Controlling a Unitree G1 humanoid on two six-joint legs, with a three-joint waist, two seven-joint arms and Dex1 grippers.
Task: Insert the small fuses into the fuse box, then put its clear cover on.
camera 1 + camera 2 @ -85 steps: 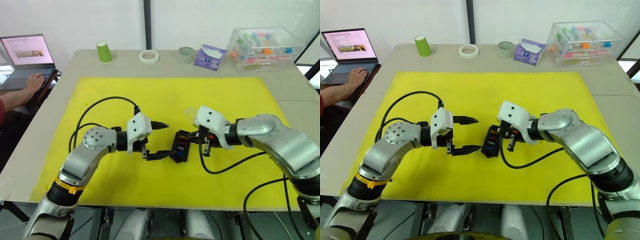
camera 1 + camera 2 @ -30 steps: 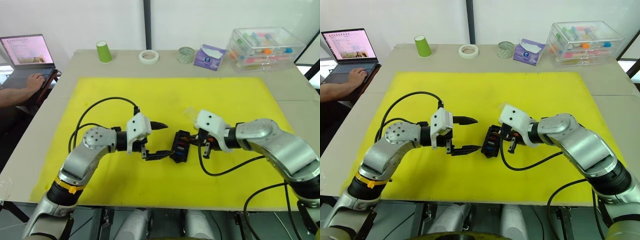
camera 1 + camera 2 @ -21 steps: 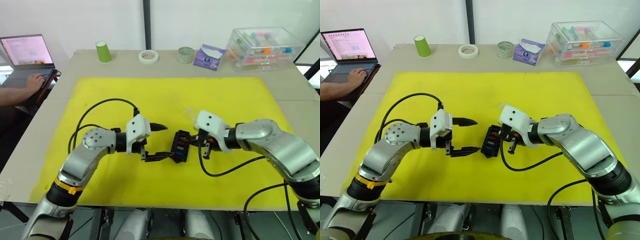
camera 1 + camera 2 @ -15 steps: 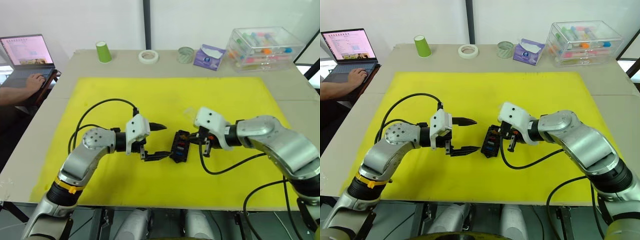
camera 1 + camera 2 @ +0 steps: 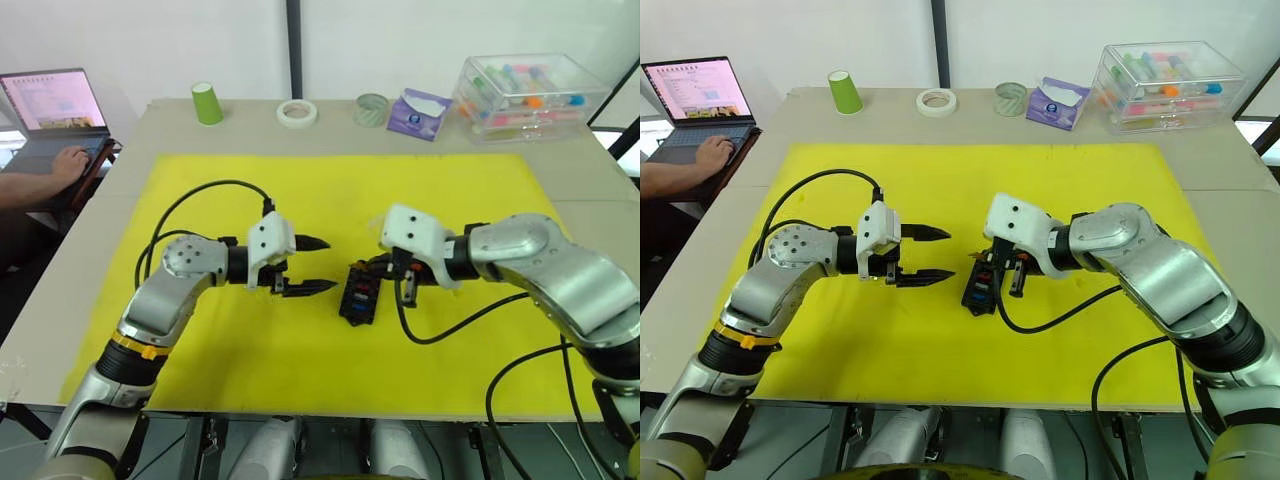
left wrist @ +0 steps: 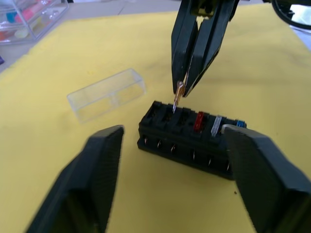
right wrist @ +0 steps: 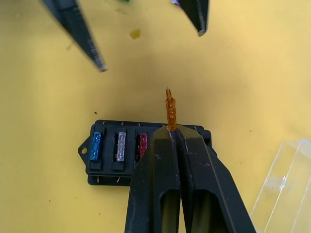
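The black fuse box [image 5: 358,293] lies on the yellow mat [image 5: 330,190], with a blue [image 7: 96,145], a grey [image 7: 120,146] and a red fuse [image 7: 142,144] seated in its slots. My right gripper [image 7: 174,133] hangs just over the box's empty slots, shut on an amber fuse [image 7: 170,110] whose blade points down at them [image 6: 179,94]. My left gripper [image 5: 328,264] is open, a short way left of the box and not touching it. The clear cover [image 6: 108,93] lies on the mat just behind the box.
Along the table's far edge stand a green cup [image 5: 207,103], two tape rolls [image 5: 298,113], a purple tissue pack [image 5: 420,113] and a large clear storage box [image 5: 530,95]. At the far left a person's hand [image 5: 70,160] rests at a laptop [image 5: 55,100].
My left gripper has drawn back from the fuse box, still open. My right gripper has shifted slightly left over the box with the amber fuse.
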